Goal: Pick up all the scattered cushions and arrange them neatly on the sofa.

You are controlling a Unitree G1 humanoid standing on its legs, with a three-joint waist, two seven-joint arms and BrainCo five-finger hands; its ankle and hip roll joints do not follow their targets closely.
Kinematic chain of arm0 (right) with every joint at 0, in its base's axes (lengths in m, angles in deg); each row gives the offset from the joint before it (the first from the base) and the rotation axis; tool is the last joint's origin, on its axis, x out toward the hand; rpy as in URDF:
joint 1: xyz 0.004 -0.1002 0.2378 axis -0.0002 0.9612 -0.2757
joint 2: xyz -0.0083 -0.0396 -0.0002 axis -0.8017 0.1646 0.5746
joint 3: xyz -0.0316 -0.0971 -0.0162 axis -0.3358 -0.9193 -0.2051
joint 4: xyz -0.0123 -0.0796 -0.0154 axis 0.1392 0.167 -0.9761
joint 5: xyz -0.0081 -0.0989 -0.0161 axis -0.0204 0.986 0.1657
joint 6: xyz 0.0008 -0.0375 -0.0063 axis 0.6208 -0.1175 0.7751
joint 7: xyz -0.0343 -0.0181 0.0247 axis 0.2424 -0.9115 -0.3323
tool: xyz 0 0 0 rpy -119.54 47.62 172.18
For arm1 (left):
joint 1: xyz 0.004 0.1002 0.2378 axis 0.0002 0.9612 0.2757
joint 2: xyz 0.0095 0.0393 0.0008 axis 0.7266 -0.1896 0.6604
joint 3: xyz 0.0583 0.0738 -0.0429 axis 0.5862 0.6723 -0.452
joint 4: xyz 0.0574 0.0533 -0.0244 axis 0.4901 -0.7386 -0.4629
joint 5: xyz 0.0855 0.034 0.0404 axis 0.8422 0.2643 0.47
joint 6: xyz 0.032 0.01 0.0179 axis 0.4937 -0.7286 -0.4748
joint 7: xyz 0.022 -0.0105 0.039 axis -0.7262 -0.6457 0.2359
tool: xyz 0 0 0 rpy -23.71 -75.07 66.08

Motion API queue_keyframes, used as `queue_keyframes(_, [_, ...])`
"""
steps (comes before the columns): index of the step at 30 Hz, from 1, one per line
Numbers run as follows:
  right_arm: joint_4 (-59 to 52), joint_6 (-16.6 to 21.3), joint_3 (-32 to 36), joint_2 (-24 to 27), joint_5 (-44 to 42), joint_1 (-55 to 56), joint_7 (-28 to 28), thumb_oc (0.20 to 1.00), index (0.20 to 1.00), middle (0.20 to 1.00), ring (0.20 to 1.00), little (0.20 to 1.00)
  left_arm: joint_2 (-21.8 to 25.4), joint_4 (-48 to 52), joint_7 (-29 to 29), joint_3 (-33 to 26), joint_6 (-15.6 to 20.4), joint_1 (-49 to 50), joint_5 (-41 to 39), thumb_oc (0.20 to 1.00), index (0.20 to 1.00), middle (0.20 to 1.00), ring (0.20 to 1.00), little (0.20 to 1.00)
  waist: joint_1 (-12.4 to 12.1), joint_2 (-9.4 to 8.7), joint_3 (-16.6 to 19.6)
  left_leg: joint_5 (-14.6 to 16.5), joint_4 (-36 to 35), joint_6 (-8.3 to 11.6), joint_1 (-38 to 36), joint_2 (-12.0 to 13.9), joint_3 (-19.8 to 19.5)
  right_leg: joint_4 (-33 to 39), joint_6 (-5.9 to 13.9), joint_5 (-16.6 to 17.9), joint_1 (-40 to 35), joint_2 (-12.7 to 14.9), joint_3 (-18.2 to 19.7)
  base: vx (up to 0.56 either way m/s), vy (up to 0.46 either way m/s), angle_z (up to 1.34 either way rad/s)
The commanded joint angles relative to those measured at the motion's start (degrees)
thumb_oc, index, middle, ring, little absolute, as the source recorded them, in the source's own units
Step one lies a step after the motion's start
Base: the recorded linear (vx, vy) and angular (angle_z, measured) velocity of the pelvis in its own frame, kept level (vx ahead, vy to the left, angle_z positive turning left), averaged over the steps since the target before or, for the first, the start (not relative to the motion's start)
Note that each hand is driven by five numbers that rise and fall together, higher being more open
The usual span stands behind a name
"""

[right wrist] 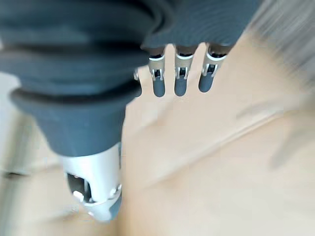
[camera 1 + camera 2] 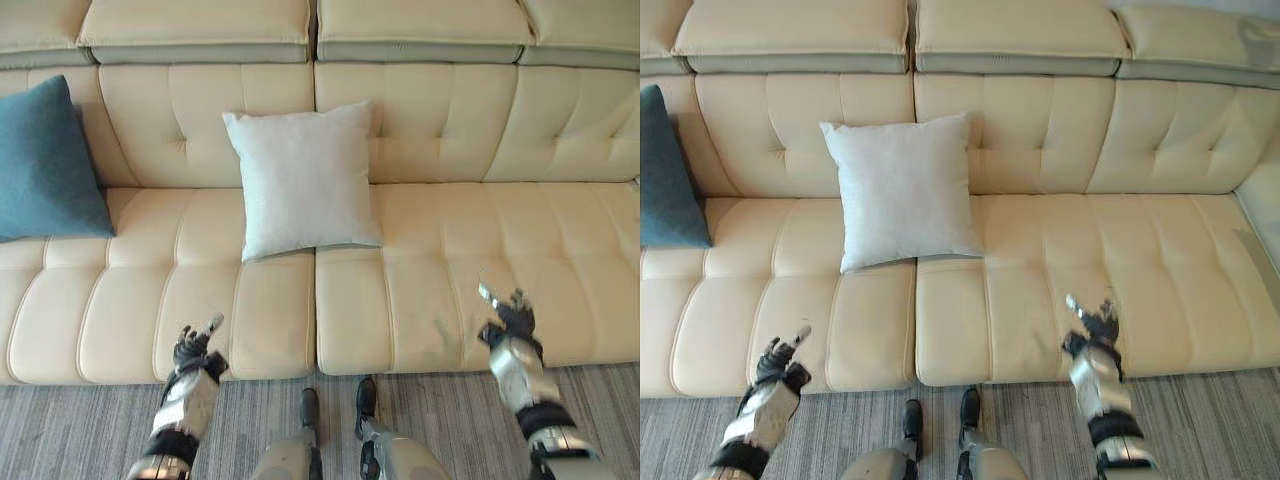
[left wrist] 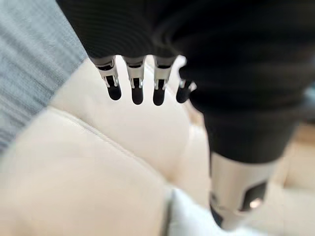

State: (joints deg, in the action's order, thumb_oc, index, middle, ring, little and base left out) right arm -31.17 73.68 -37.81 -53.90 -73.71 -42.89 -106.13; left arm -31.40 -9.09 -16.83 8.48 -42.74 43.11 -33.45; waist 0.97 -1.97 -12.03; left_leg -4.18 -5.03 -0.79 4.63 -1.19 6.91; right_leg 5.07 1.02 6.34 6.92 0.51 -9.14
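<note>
A white cushion [image 2: 303,180] leans upright against the backrest at the middle of the cream sofa [image 2: 450,270]. A teal cushion [image 2: 45,160] leans on the backrest at the far left. My left hand [image 2: 193,349] hovers over the seat's front edge, left of centre, fingers [image 3: 137,88] relaxed and holding nothing. My right hand [image 2: 510,318] hangs over the seat's front edge on the right, its fingers [image 1: 179,81] straight and empty. Both hands are well apart from the cushions.
Grey carpet [image 2: 90,430] runs along the front of the sofa. The right half of the seat [image 2: 1120,260] is bare leather. An armrest of the sofa [image 2: 1262,215] stands at the far right.
</note>
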Motion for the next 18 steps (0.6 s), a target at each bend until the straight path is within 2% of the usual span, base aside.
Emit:
queue_keyframes(1, [2.9, -0.7, -0.7, -0.6, 6.8, -1.5, 3.7, 1.000, 1.000, 1.000, 1.000, 1.000, -0.4, -6.0, -2.6, 2.4, 0.0, -2.9, 6.6, 1.000, 1.000, 1.000, 1.000, 1.000, 0.2, 0.05, 6.3, 4.6, 0.0, 1.79, -1.7, 0.7, -0.2, -0.1, 6.59, -5.6, -5.0, 4.1, -1.2, -0.07, 0.008, -0.07])
queue_keyframes(7, [8.7, -1.9, -1.8, -3.6, 8.9, 3.6, 5.5, 1.000, 1.000, 1.000, 1.000, 1.000, -3.5, -7.8, -4.8, 6.1, -1.7, 1.8, 11.0, 1.000, 1.000, 1.000, 1.000, 1.000, 0.3, 0.32, 7.8, 5.1, 0.0, 1.49, -3.7, 0.4, -0.1, -0.1, 6.77, -5.7, -6.9, 4.3, -1.0, -0.07, 0.020, -0.03])
queue_keyframes(13, [12.8, -2.1, -2.2, -5.2, 9.6, 5.8, 5.8, 1.000, 1.000, 1.000, 1.000, 1.000, -4.2, -10.5, -5.5, 7.9, -2.1, 2.3, 12.6, 1.000, 1.000, 1.000, 1.000, 1.000, 1.2, 0.14, 6.6, 5.3, 0.0, 1.02, -4.6, 0.1, -0.1, -0.1, 7.10, -4.2, -8.2, 4.6, -1.7, -0.09, 0.038, 0.01])
queue_keyframes(14, [13.4, -1.9, -2.3, -5.5, 9.4, 5.3, 5.5, 1.000, 1.000, 1.000, 1.000, 1.000, -3.7, -11.9, -5.0, 8.2, -2.1, 1.7, 14.0, 1.000, 1.000, 1.000, 1.000, 1.000, 1.4, 0.30, 4.9, 4.9, 0.0, 0.94, -4.4, 0.6, 0.8, -2.8, 7.23, -4.1, -6.4, 4.5, -1.7, -0.18, 0.011, -0.04])
queue_keyframes(15, [13.4, -1.9, -2.3, -5.5, 9.4, 5.3, 5.5, 1.000, 1.000, 1.000, 1.000, 1.000, -3.7, -11.9, -5.0, 8.2, -2.1, 1.6, 14.0, 1.000, 1.000, 1.000, 1.000, 1.000, 1.3, 0.30, 4.9, 4.9, 0.0, 0.94, -4.4, 0.7, 0.8, -3.0, 7.23, -4.2, -6.3, 4.5, -1.6, -0.26, -0.010, -0.10])
queue_keyframes(16, [13.6, -1.8, -2.4, -5.7, 9.3, 5.1, 5.3, 1.000, 1.000, 1.000, 1.000, 1.000, -3.5, -13.0, -4.7, 7.8, -2.1, 1.3, 14.0, 1.000, 1.000, 1.000, 1.000, 1.000, 1.5, 0.74, 3.7, 4.1, 0.0, 0.82, -4.1, 1.4, 1.0, -7.6, 7.00, -6.3, -4.9, 4.3, -1.2, -0.17, -0.020, -0.24])
queue_keyframes(18, [13.7, -1.7, -2.5, -5.9, 9.1, 5.2, 5.9, 1.000, 1.000, 1.000, 1.000, 1.000, -3.3, -13.1, -4.7, 7.5, -1.6, 1.3, 13.9, 1.000, 1.000, 1.000, 1.000, 1.000, 1.6, 1.14, 3.5, 3.6, 0.0, 0.72, -3.5, 1.7, 1.2, -11.5, 6.06, -8.5, -4.4, 3.8, -0.1, -0.17, -0.040, -0.28])
